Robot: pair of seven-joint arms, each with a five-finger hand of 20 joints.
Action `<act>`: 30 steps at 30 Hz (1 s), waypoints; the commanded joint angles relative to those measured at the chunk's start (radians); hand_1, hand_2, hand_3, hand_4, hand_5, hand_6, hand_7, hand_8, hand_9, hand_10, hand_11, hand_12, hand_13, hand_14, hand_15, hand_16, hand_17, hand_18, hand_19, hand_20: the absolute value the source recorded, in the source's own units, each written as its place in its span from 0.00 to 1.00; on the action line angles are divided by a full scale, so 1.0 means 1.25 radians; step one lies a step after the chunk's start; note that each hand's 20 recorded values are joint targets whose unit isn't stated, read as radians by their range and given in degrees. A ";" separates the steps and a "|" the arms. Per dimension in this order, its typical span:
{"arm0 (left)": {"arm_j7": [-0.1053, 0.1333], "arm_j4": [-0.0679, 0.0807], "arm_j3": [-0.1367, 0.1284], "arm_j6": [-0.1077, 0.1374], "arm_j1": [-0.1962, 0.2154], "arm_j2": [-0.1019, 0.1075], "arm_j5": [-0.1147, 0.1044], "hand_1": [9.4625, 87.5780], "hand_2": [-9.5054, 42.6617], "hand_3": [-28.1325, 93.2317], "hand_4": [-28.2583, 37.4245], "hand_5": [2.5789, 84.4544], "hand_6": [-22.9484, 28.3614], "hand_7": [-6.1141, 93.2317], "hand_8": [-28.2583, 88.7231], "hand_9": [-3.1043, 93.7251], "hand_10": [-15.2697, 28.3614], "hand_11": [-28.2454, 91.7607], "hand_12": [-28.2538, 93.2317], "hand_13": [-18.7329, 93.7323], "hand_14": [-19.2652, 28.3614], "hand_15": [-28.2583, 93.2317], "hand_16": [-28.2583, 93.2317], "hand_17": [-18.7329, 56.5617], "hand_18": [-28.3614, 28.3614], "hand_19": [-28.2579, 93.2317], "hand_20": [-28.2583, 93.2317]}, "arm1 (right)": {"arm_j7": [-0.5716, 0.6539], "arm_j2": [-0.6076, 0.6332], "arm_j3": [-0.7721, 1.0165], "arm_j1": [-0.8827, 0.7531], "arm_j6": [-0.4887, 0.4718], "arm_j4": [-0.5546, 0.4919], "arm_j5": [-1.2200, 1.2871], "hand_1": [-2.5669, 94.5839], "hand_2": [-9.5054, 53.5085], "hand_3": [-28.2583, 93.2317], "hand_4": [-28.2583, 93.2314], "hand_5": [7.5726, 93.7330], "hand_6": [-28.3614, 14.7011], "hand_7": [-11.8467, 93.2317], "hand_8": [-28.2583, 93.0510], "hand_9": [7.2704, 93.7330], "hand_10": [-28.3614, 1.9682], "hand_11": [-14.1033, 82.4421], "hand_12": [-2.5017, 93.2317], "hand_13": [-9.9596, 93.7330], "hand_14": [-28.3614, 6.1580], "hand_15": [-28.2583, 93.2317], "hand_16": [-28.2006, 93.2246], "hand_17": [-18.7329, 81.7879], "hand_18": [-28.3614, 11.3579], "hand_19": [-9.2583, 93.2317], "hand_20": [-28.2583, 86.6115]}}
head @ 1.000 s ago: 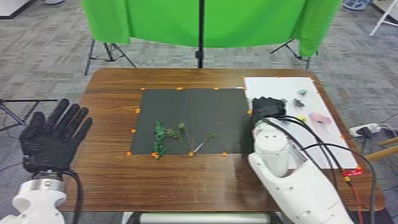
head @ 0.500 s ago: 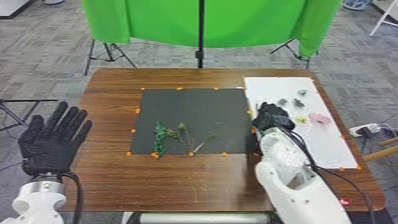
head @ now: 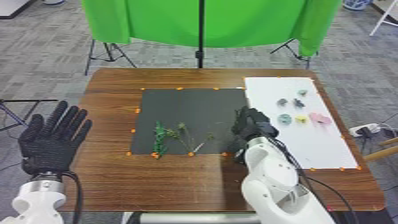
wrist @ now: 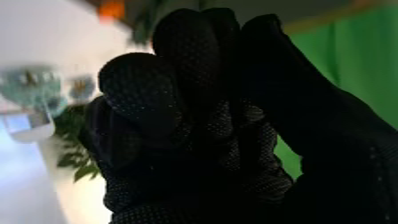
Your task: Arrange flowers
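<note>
While the left hand is resting open beside the table, fingers straight, holding nothing, the right hand is hanging over the black mat's edge, next to the white sheet. Its fingers are curling inward near the thumb, gripping a leafy green stem. A leafy stem and thinner stems are lying on the mat; pink, yellow and blue-green blooms are sitting together on the sheet.

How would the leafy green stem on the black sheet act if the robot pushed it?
The leafy green stem looks thin, so it's probably light and might bend. Leaves stick out along it, so it likely won't roll easily.
</note>
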 commanded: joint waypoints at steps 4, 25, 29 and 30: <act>0.011 -0.003 -0.014 0.004 0.024 -0.002 -0.004 0.17 0.44 0.88 0.00 0.52 0.60 0.17 0.16 0.44 0.67 0.37 0.31 0.46 0.67 0.40 0.21 0.19 0.73 0.48 0.34 | -0.007 0.009 0.001 -0.075 0.086 -0.032 -0.017 0.51 0.00 0.86 0.13 0.76 0.59 0.57 0.40 0.88 0.46 0.45 0.51 0.84 0.46 0.76 0.48 0.65 0.07 1.00 0.70; 0.005 0.002 -0.019 0.001 0.027 -0.007 0.017 0.17 0.46 0.88 0.00 0.52 0.60 0.17 0.16 0.44 0.67 0.37 0.31 0.46 0.67 0.40 0.21 0.19 0.72 0.49 0.34 | 0.000 -0.010 0.032 -0.022 -0.048 -0.001 0.017 0.42 0.04 0.91 0.11 0.69 0.50 0.25 0.14 0.66 0.16 0.37 0.23 0.67 0.25 0.72 0.40 0.56 0.01 1.00 0.65; 0.000 0.001 -0.016 0.012 0.026 -0.007 0.032 0.17 0.47 0.87 0.00 0.52 0.60 0.17 0.16 0.44 0.67 0.38 0.31 0.46 0.67 0.40 0.21 0.19 0.72 0.49 0.34 | -0.007 -0.014 0.028 -0.023 -0.109 -0.004 0.024 0.42 0.06 0.90 0.11 0.71 0.51 0.20 0.14 0.65 0.14 0.36 0.23 0.66 0.23 0.74 0.41 0.56 0.01 1.00 0.65; 0.001 0.001 -0.017 0.011 0.025 -0.007 0.029 0.17 0.47 0.87 0.00 0.52 0.60 0.17 0.16 0.44 0.67 0.38 0.31 0.46 0.67 0.40 0.21 0.19 0.72 0.49 0.34 | -0.008 -0.015 0.026 -0.022 -0.121 -0.005 0.030 0.42 0.06 0.90 0.11 0.71 0.51 0.20 0.14 0.65 0.14 0.35 0.23 0.65 0.23 0.75 0.42 0.55 0.01 1.00 0.65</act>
